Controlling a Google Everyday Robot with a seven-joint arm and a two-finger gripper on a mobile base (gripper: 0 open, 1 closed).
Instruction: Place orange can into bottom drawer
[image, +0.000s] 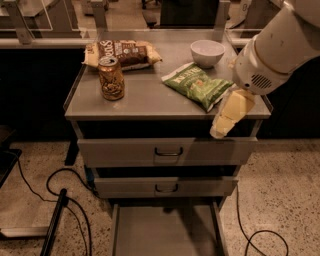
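Note:
The orange can (111, 78) stands upright on the left part of the grey cabinet top (150, 100). The bottom drawer (165, 231) is pulled out below, and its flat grey floor holds nothing. My gripper (227, 117) hangs from the white arm at the right. It points down over the cabinet's front right edge, next to a green chip bag, and is far to the right of the can. It holds nothing that I can see.
A green chip bag (197, 90) lies in the middle right of the top, a white bowl (207, 52) behind it, and a brown snack bag (122, 52) behind the can. Two upper drawers (167, 151) are closed. Black cables (60, 200) lie on the floor at left and right.

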